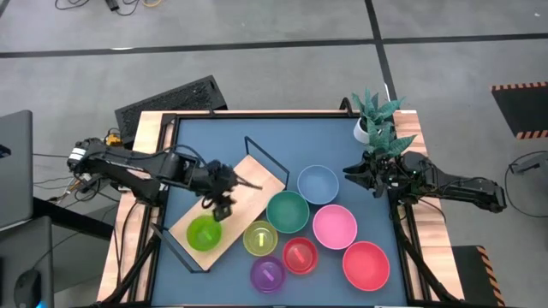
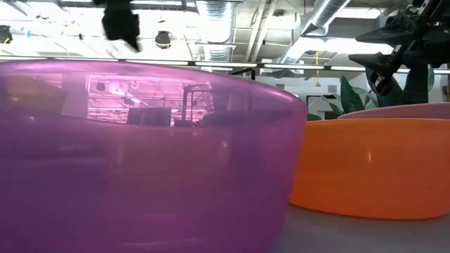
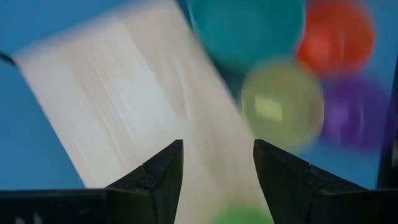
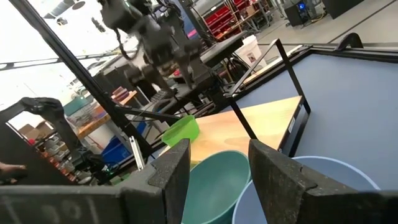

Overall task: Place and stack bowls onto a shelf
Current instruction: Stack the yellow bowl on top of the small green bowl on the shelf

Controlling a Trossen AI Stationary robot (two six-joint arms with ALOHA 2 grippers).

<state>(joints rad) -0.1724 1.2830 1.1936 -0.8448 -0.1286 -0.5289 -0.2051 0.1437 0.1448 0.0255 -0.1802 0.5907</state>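
Note:
The shelf, a light wooden board in a thin black wire frame, lies slantwise on the blue table. A lime green bowl rests on its base at the board's near-left end. My left gripper hangs open above the board, just beside that bowl, with nothing between its fingers. The other bowls stand on the table: blue, dark green, pink, large red, yellow, small red, purple. My right gripper waits open at the table's right edge.
A potted plant stands at the far right corner, close to my right arm. The shelf's black wire frame rises at its far end. A large black box lies beyond the far left edge. The purple bowl fills the low view.

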